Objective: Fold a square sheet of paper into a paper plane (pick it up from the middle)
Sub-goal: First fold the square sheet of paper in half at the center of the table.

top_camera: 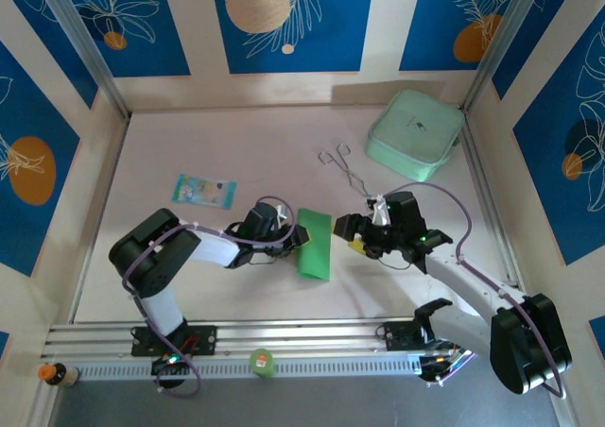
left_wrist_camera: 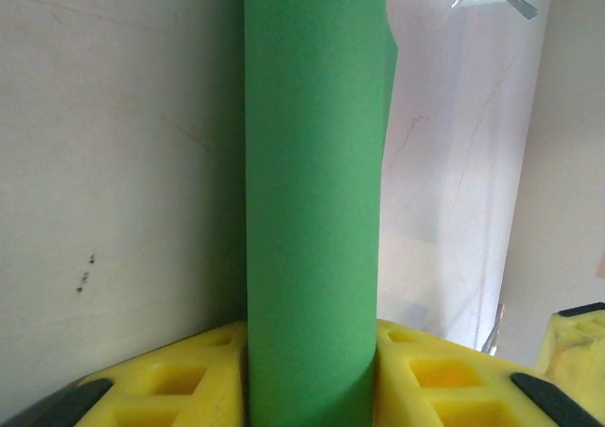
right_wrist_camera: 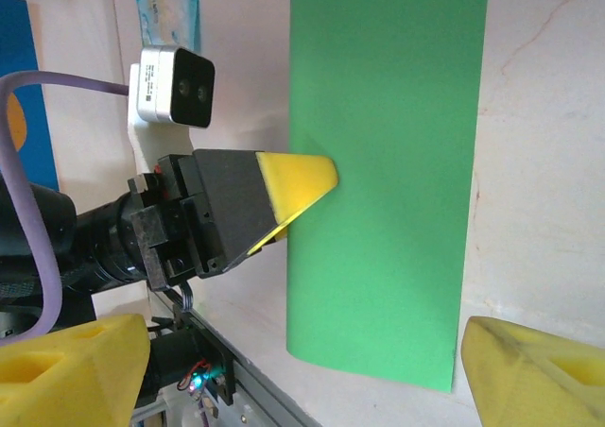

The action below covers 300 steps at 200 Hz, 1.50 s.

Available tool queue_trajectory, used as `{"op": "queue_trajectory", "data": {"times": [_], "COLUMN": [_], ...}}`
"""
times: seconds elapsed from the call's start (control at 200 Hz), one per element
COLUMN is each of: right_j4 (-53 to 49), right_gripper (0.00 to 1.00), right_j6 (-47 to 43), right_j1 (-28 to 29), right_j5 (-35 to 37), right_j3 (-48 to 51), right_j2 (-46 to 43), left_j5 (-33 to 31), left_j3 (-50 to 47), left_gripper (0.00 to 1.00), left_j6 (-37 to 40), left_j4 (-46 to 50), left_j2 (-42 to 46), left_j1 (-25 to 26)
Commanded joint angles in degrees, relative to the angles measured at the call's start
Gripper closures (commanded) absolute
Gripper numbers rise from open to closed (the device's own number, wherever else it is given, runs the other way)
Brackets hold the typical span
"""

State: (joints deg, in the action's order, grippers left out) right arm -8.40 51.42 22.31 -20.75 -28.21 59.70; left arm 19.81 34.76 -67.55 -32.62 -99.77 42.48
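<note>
As the left tool (top_camera: 299, 239) pinches it, one sheet (top_camera: 317, 247) curls.

Pale table (top_camera: 236, 144) carrying mint box (top_camera: 414, 134) sitting far-right corner, wire tongs (top_camera: 342, 165) lying near it, blue packet (top_camera: 203, 191) lying left, green paper (top_camera: 314, 243) resting middle.

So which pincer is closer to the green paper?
Left. The left pincer grips the green paper at its left edge; the right pincer sits open beside its right edge.
</note>
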Motion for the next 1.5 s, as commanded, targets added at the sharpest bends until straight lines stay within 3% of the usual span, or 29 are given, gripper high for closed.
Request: {"op": "queue_trajectory", "data": {"times": [0.0,0.175,0.38,0.595,1.06,1.495], "right_j4": [-1.3,-1.7,-1.3,-0.4,2.0,2.2], "right_gripper": [0.14,0.14,0.15,0.15,0.18,0.18], "right_j6": [-1.0,-0.6,0.5,1.1,2.5,2.8], "right_j1": [0.5,1.0,1.4,1.8,3.6,4.3], "right_j5": [1.1,2.5,3.2,2.9,3.0,2.9], "right_j3": [-1.9,-1.8,-1.6,-2.0,-1.8,-2.7], "right_j2": [0.4,0.6,2.0,4.5,7.1,8.5], "left_j5": [-2.8,-5.3,-9.1,-11.2,-13.0,-13.3], "left_j3": [-0.1,1.1,5.3,8.2,10.5,10.9], "left_gripper": [0.63,0.5,0.42,0.41,0.51,0.53], "left_j6": [0.6,4.6,13.1,17.4,21.4,18.8], "left_j4": [0.6,9.1,24.0,30.2,35.4,35.1], "left_j2": [0.3,1.9,5.0,6.3,5.0,2.1], "left_j1": [-0.2,0.0,0.2,0.2,-0.1,-0.2]}}
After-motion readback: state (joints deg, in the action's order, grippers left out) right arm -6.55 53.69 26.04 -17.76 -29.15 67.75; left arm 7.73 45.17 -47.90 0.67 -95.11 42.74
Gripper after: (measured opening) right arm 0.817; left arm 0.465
